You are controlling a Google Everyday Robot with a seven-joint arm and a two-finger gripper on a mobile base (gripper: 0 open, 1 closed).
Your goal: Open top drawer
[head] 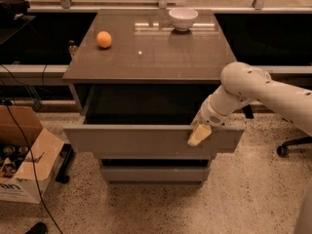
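At the cabinet's [146,57] front, our gripper [200,133] sat on the top drawer's [136,141] rim toward 3 o'clock, grip state unclear to us. With the drawer well out, we judged only a short pull toward 6 o'clock remained.

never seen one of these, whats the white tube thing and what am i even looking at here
The white tube is a robot arm, reaching in from the picture's right. The pale piece at its tip is the gripper, the part that grabs. It sits at the top edge of the front panel of the top drawer, right of the middle.

There is only one picture, taken from above and in front of a grey-brown cabinet. The top drawer is open, and its inside is too dark to read. The two shorter drawers below it look closed.

On the cabinet lie an orange, back left, and a white bowl at the back. A cardboard box stands on the floor at the picture's left. Nothing loose is being carried.
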